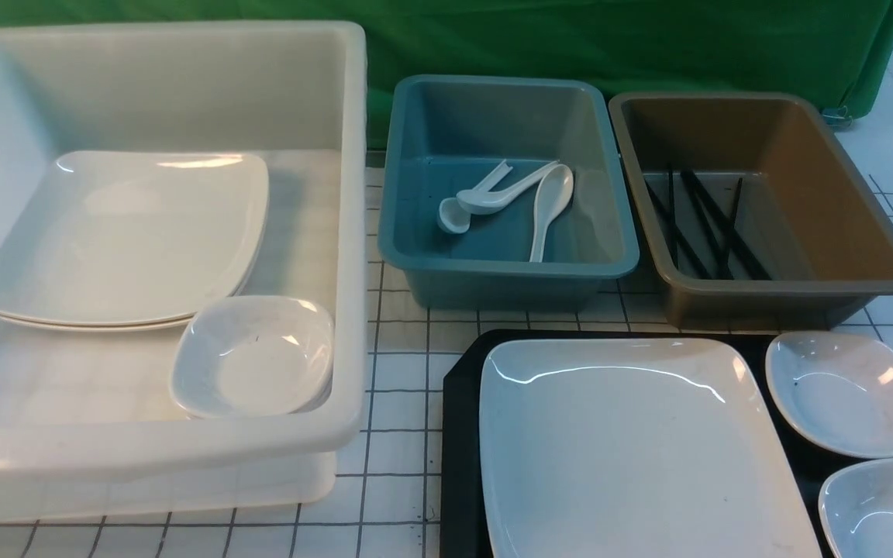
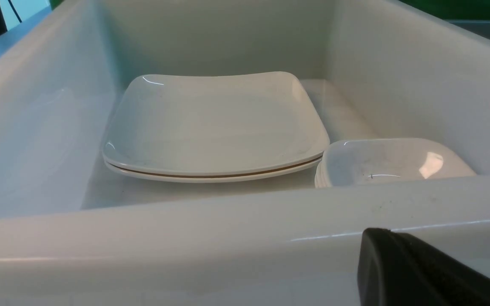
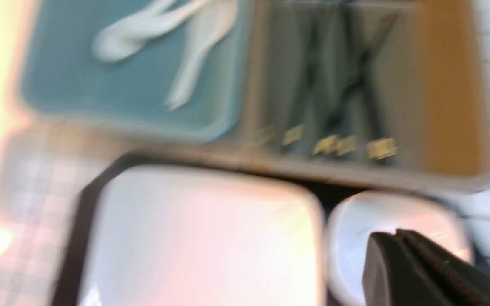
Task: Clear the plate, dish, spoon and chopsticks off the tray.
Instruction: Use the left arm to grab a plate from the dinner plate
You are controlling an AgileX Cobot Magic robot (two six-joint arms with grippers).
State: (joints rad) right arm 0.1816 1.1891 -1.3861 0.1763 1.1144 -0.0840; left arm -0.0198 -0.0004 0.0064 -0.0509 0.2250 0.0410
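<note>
Fingers first: the left fingers [image 2: 402, 267] are pressing together with nothing between them, sitting low by the near outer wall of the white bin [image 1: 353, 232], probably just idling out of the way. That white bin is holding two stacked plates [image 1: 129, 232] plus nested small dishes [image 1: 253, 356] at its near right corner, so flat ware seems to be getting sorted here. Next, the teal bin [image 1: 415, 194] is holding three white spoons [image 1: 551, 205] lying loose on its floor; no spoon is showing on the tray, so that part looks done. Then the brown bin [image 1: 865, 225] is holding several black chopsticks [image 1: 714, 225] lying along its floor toward the left wall, with none showing on the tray either. In front of those two bins the black tray [image 1: 458, 434] is sitting on the gridded tabletop [image 1: 400, 387], carrying the plate [image 1: 632, 449] flat on its left part. To the plate's right are one dish [image 1: 849, 391] farther off and a second dish [image 1: 880, 508] nearer, cut by the frame edge. Over the tray the right fingers [image 3: 411, 272] are pressing flat against each other, gripping nothing, with a dish showing behind them. The right wrist view is smeared, so any contact is unclear. Plate and dishes are the items left to clear, likely going to the white bin with their matches.
</note>
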